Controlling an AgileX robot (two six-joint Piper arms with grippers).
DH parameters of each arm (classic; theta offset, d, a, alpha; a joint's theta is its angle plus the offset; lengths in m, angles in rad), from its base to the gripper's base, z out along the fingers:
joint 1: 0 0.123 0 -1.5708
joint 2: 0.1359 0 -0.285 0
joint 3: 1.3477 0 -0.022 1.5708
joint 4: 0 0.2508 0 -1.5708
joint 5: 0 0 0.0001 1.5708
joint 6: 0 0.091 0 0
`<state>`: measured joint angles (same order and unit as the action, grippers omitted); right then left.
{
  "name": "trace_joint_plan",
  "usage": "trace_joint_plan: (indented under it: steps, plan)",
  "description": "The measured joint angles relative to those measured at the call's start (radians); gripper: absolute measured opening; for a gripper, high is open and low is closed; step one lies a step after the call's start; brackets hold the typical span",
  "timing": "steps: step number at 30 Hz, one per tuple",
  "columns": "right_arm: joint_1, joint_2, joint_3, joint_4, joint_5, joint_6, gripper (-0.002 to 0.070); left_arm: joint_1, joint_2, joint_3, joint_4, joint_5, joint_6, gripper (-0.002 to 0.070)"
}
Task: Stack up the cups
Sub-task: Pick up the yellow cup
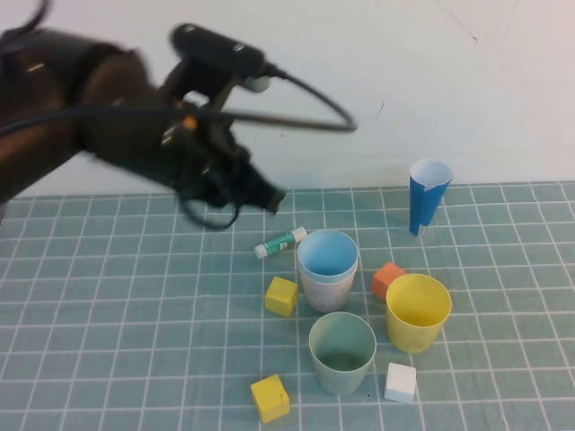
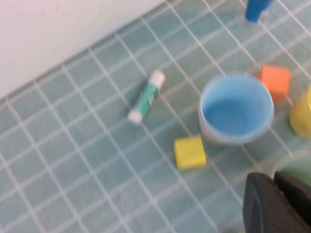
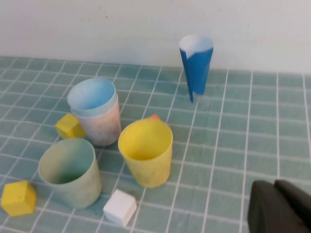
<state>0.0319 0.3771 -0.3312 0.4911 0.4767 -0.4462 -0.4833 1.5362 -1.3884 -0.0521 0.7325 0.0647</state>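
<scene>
The light blue cup (image 1: 327, 254) sits nested inside the pale pink cup (image 1: 325, 289) at the middle of the mat. The pale green cup (image 1: 342, 352) stands in front of them and the yellow cup (image 1: 418, 312) to their right, both upright and apart. My left gripper (image 1: 266, 196) hangs above the mat, behind and left of the nested pair, shut and empty. In the left wrist view its fingers (image 2: 274, 177) are together in the lower right corner. My right gripper (image 3: 275, 184) is shut and empty, out of the high view, well to the side of the yellow cup (image 3: 146, 153).
A dark-blue cone (image 1: 426, 196) stands at the back right. A glue stick (image 1: 279, 242) lies behind the cups. Two yellow cubes (image 1: 281, 295) (image 1: 270, 398), an orange cube (image 1: 387, 279) and a white cube (image 1: 401, 382) lie around the cups. A white wall lies behind the mat.
</scene>
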Motion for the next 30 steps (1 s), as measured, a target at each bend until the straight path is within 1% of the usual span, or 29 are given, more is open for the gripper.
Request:
trace_joint_plan:
  steps: [3, 8, 11, 14, 18, 24, 27, 30]
  plan:
    - [0.000, 0.065, -0.054, 0.014, -0.018, -0.039, -0.0002, 0.000, -0.149, 0.137, 0.000, -0.017, 0.005, 0.0001]
    - [0.000, 0.095, -0.069, 0.037, -0.024, -0.085, -0.0002, 0.000, -0.378, 0.356, 0.000, -0.053, 0.003, 0.0001]
    - [0.000, 0.130, -0.087, 0.039, 0.050, -0.112, -0.0002, 0.000, -0.498, 0.469, 0.000, -0.060, -0.017, 0.0001]
    - [0.000, 0.208, -0.142, 0.020, 0.179, -0.123, -0.0002, 0.000, -0.600, 0.551, 0.002, -0.062, -0.039, 0.0001]
    - [0.000, 0.371, -0.275, -0.025, 0.352, -0.132, -0.0002, 0.000, -0.710, 0.622, 0.000, -0.066, -0.050, 0.0001]
    - [0.002, 0.619, -0.493, -0.040, 0.502, -0.168, -0.0002, 0.000, -0.791, 0.661, 0.000, -0.068, -0.050, 0.0000]
    - [0.043, 0.715, -0.584, -0.061, 0.533, -0.171, -0.0002, 0.000, -0.806, 0.662, -0.004, -0.066, -0.050, 0.0000]
    - [0.128, 0.809, -0.669, -0.139, 0.547, -0.131, -0.0002, 0.000, -0.811, 0.662, -0.006, -0.059, -0.050, 0.0000]
